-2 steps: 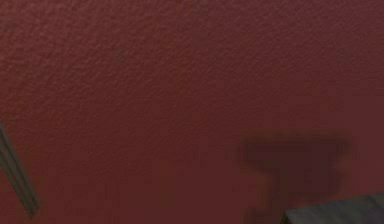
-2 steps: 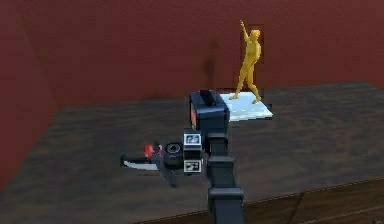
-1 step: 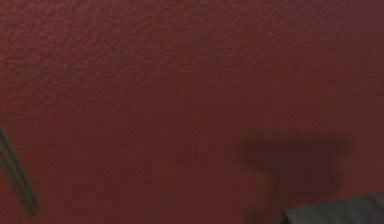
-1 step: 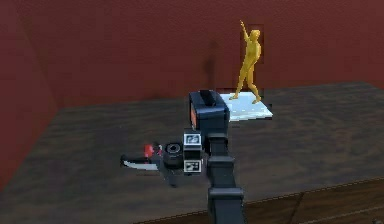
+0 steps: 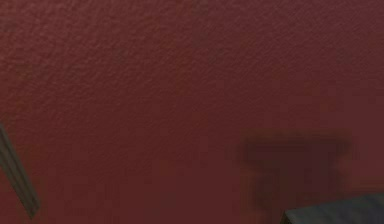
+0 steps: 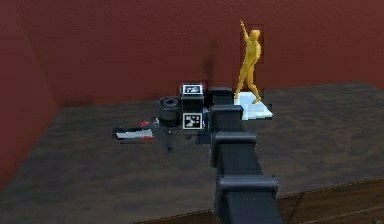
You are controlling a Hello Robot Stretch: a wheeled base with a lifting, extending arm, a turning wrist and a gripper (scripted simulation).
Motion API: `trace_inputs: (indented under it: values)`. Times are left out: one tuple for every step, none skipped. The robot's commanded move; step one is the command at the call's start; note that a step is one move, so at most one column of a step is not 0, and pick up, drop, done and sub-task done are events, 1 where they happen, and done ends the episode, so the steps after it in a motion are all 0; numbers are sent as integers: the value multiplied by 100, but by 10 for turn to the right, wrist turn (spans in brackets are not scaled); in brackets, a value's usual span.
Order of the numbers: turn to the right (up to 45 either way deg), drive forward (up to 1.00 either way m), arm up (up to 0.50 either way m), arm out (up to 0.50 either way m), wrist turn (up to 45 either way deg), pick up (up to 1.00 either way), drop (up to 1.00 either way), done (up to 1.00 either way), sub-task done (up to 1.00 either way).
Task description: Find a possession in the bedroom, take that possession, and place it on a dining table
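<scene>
Because the robot stands hard against a dark red wall [image 5: 190,90], that pebbled, leathery surface runs across the forward view and rises again behind the table in the arm side view; the table [image 6: 80,170] is broad, dark, grained wood, matt and flat, set against the wall; the arm [image 6: 240,170], a square black bar in boxy segments, reaches out over the tabletop, I judge to work at this surface; beyond it, toward the view's right, a statue [image 6: 250,65] stands upright on a white slab base, a smooth yellow figure with one arm raised; I take it for the possession, though that is a guess; it stands apart from the gripper [image 6: 128,134], which lies low over the wood; whether its thin fingers are parted or together I cannot tell, nor whether they hold anything, as pale and reddish flecks sit there, too small to name.
</scene>
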Motion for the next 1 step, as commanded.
trace_inputs:
  values:
    - [0, 0, 2, 0, 0, 0, 0, 0, 0]
